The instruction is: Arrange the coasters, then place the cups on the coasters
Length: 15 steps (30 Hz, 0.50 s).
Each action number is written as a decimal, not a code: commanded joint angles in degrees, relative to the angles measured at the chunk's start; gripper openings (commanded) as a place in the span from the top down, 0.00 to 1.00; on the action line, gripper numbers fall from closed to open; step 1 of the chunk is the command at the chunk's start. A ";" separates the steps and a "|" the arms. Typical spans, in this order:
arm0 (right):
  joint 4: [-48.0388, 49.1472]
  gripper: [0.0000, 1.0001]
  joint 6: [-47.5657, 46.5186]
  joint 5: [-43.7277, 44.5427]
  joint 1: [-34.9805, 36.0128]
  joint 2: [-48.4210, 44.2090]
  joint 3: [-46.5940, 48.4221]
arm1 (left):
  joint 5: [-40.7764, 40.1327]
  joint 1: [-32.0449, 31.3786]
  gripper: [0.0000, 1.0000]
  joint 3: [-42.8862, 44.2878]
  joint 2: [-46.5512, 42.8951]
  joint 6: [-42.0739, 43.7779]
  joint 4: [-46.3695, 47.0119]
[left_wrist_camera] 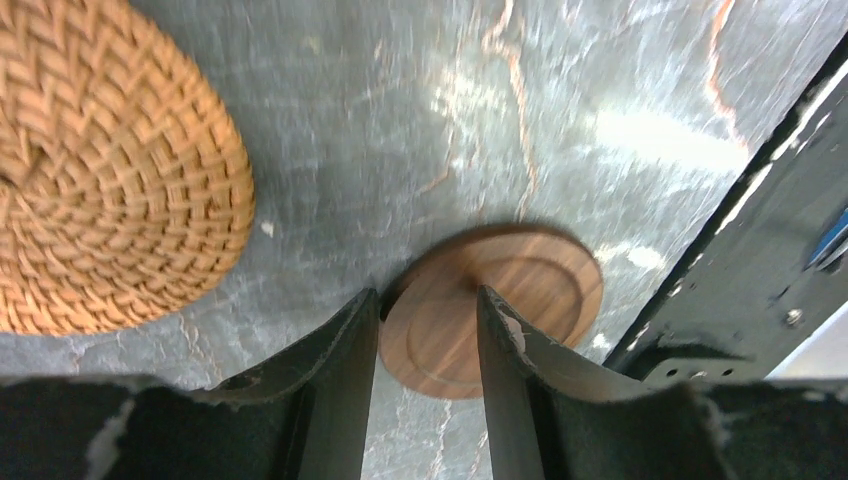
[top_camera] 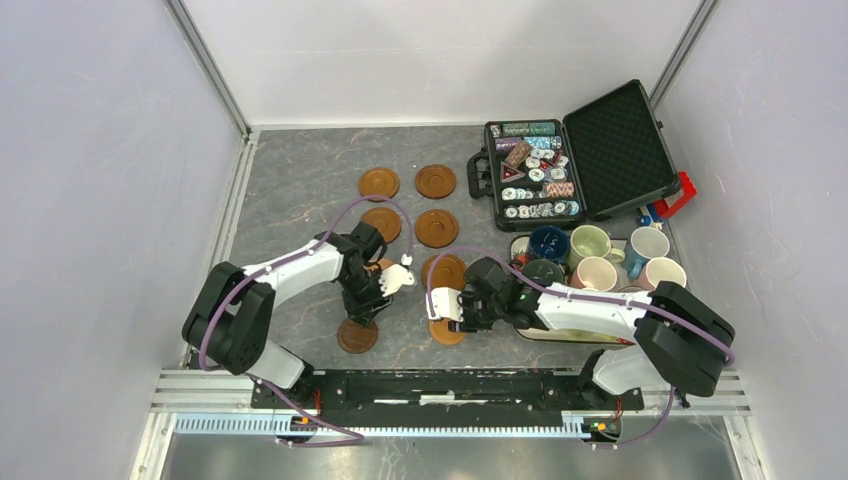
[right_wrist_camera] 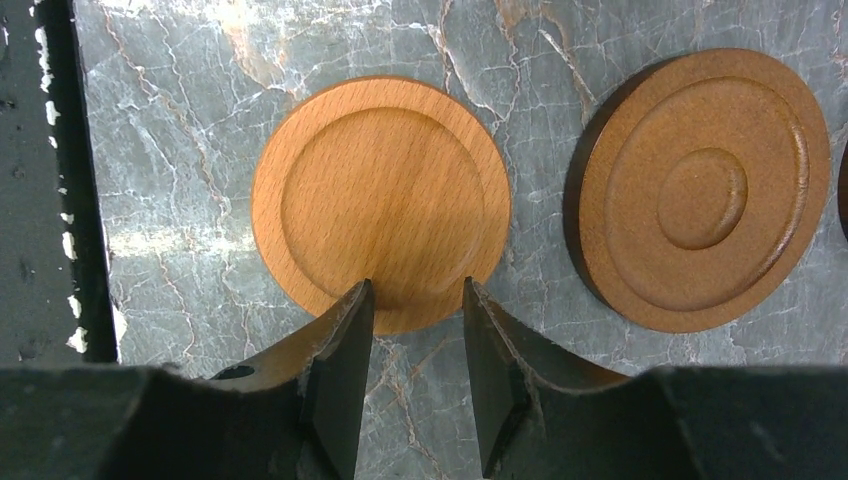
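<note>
A dark brown coaster (left_wrist_camera: 530, 290) lies flat on the marble table near the front rail. My left gripper (left_wrist_camera: 428, 295) hangs over its far edge, jaws apart, holding nothing. A light orange coaster (right_wrist_camera: 380, 190) lies ahead of my right gripper (right_wrist_camera: 418, 285), which is open with its tips at the disc's rim. A darker ringed coaster (right_wrist_camera: 705, 190) lies beside it. In the top view, several more coasters (top_camera: 436, 181) form two columns further back. The cups (top_camera: 590, 242) stand bunched on a tray at the right.
A woven round mat (left_wrist_camera: 100, 170) lies further back than the left gripper. An open black case of poker chips (top_camera: 560, 160) sits at the back right. The white tray (top_camera: 560, 337) is under the right arm. The black front rail (left_wrist_camera: 760, 230) runs close by.
</note>
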 commanded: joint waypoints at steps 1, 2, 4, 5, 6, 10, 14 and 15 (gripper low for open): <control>-10.57 0.55 -2.23 3.64 -0.60 1.22 -3.87 | 3.18 -2.59 0.51 1.55 2.18 -9.54 6.38; -10.57 0.55 -2.30 3.45 -0.58 1.06 -3.91 | 2.78 -3.09 0.51 1.71 2.33 -10.67 7.35; -10.34 0.55 -2.30 2.99 -0.60 0.85 -4.26 | 2.38 -4.21 0.51 2.27 2.92 -12.43 8.73; -10.29 0.54 -2.30 2.89 -0.57 0.90 -4.37 | 2.28 -4.65 0.51 2.53 3.28 -13.11 9.15; -10.17 0.54 -2.30 2.76 -0.55 0.91 -4.45 | 2.28 -5.19 0.51 2.96 3.76 -13.75 9.35; -9.40 0.54 -2.56 2.37 -0.60 0.78 -4.74 | 2.10 -6.75 0.52 4.01 5.53 -15.34 10.43; -9.12 0.54 -2.73 1.72 -0.60 0.74 -4.57 | 2.32 -7.08 0.50 5.71 5.95 -15.31 9.45; -8.97 0.54 -2.91 1.69 -0.59 0.69 -4.57 | 2.87 -6.65 0.49 5.87 5.00 -14.15 8.07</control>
